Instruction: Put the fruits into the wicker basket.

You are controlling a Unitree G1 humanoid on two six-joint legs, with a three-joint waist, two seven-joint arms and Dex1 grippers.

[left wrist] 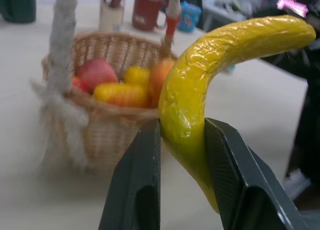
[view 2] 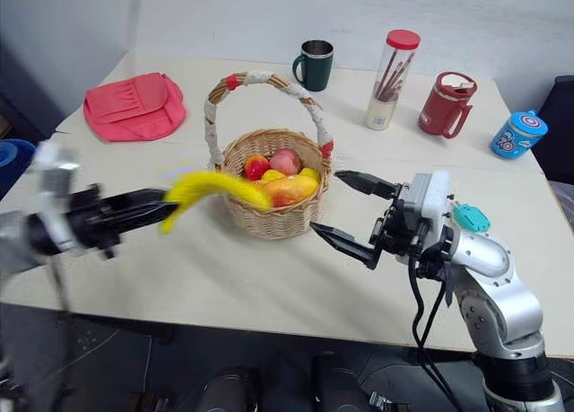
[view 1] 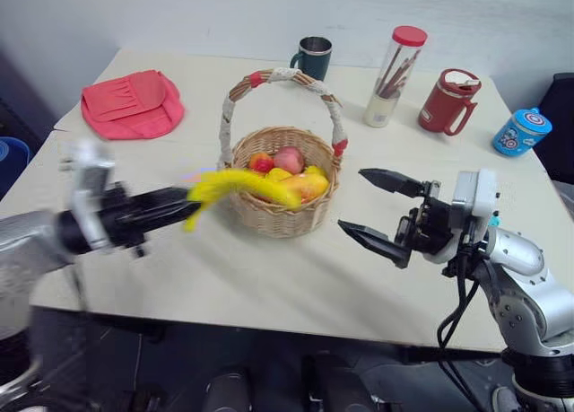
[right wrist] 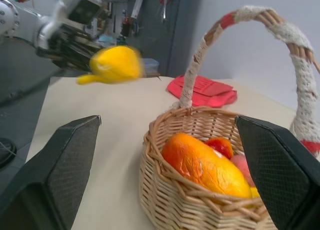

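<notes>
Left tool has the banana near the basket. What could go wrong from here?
1. The left tool pinches the banana near one end, so the long free end could swing or slip.
2. The arched handle stands over the wicker basket; the banana may catch on it.
3. The basket already holds the mango and other fruit, so the banana could roll off.

A cream-topped table (view 1: 269, 286) with squared corners stands against a plain pale wall (view 1: 224, 8), lit evenly from above. Along its far edge are a dark green mug (view 1: 313, 57), a clear jar with a red lid (view 1: 395, 75), a red lidded mug (view 1: 447, 101) and a small blue tin (view 1: 521, 130); a folded pink cloth (view 1: 133, 103) lies at the far left corner. Below the near edge the floor is dark. In the right wrist view, dark shelving, possibly holding tools, stands behind (right wrist: 145, 19).
</notes>
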